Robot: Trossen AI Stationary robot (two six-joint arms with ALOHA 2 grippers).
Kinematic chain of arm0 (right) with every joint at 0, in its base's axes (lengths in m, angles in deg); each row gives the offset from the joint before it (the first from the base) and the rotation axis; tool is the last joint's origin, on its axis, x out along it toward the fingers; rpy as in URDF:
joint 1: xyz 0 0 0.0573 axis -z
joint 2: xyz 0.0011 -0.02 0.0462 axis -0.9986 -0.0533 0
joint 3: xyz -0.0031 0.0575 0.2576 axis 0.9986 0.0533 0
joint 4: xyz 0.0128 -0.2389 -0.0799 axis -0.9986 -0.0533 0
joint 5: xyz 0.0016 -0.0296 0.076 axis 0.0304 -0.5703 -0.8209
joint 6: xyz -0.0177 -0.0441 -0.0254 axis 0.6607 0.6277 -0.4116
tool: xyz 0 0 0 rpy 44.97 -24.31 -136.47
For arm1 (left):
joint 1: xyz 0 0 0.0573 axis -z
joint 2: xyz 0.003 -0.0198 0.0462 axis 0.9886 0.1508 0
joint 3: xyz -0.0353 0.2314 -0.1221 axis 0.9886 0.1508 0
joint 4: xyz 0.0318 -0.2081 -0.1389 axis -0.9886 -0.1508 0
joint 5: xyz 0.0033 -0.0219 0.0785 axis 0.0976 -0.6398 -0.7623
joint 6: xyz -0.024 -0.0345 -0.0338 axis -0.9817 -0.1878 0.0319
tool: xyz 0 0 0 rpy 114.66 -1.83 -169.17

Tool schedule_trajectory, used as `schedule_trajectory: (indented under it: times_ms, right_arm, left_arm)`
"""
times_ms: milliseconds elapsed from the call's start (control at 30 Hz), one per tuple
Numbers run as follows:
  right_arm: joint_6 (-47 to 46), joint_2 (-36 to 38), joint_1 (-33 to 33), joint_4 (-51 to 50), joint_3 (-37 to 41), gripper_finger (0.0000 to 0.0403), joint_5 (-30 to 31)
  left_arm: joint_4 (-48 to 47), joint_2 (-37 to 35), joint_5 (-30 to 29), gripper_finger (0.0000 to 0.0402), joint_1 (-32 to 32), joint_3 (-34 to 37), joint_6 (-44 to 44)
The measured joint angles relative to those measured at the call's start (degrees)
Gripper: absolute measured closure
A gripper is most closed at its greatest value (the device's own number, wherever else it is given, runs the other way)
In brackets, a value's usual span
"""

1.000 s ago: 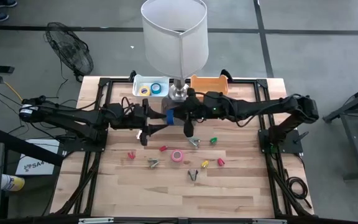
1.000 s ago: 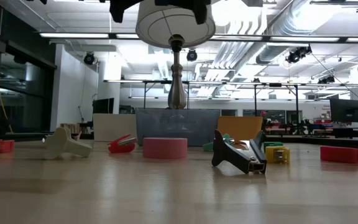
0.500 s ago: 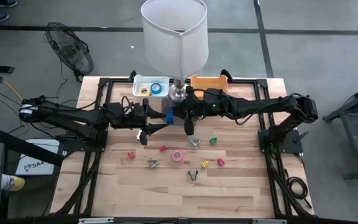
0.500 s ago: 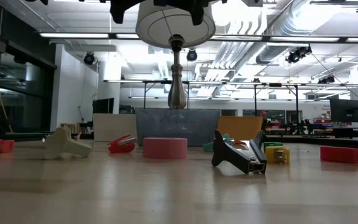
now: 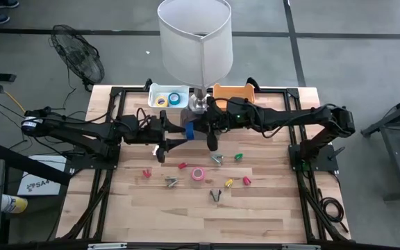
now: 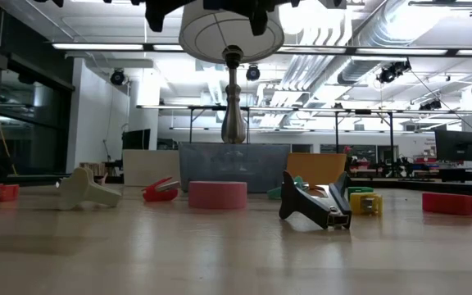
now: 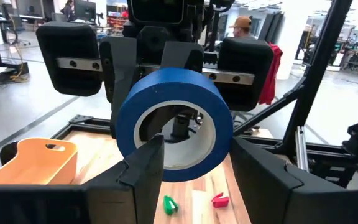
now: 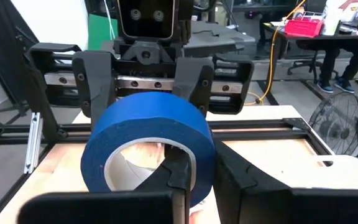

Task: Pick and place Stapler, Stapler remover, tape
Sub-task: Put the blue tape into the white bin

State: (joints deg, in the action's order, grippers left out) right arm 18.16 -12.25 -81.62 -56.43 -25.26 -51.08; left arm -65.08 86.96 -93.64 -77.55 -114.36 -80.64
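Both grippers meet mid-air by the lamp (image 5: 196, 42), at the blue tape (image 5: 189, 130). The left gripper (image 5: 180, 132) has its fingers open around the roll's wall, not yet gripping; the right gripper (image 5: 201, 128) pinches the roll's wall. At the table's back edge, the white bin (image 5: 153, 93) holds yellow and blue rolls. Beside it, the orange bin looks empty. A pink roll (image 5: 198, 173) lies on the table (image 5: 269, 208).

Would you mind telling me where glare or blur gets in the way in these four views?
Low view: ceiling lights glare, and the near table is soft. High view: even light, the lampshade hides the floor behind it. Both wrist views: blue tape roll sharp, own fingers blurred.
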Motion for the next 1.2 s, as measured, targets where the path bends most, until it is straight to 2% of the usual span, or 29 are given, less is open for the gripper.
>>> schedule_trajectory:
  times_ms: [133, 367, 500, 767, 1200]
  right_arm:
    - [0.0, 0.0, 0.2, 0.0, 0.0, 0.0374, -0.2]
    - [0.0, 0.0, 0.8, 0.1, 0.0, 0.0374, 0.7]
    - [-0.1, 0.0, 1.4, 0.1, 0.0, 0.0374, 2.2]
    - [-0.4, -0.4, 1.4, 2.3, 0.0, 0.0374, 2.2]
    - [-2.0, -2.9, 1.4, 6.3, 0.0, 0.0374, 3.2]
  left_arm:
    - [0.1, 0.0, -0.2, 0.0195, 0.0, 0.0, 0.5]
    - [0.2, 0.0, 0.1, 0.0130, 0.0, 0.0, 0.4]
    - [0.3, 0.0, 0.7, 0.0118, 0.0, -0.1, 0.2]
    - [0.2, 0.0, -4.2, 0.0139, 0.0, -0.1, 0.2]
    - [0.6, 0.0, -4.9, 0.0196, 0.0, -0.1, 0.2]
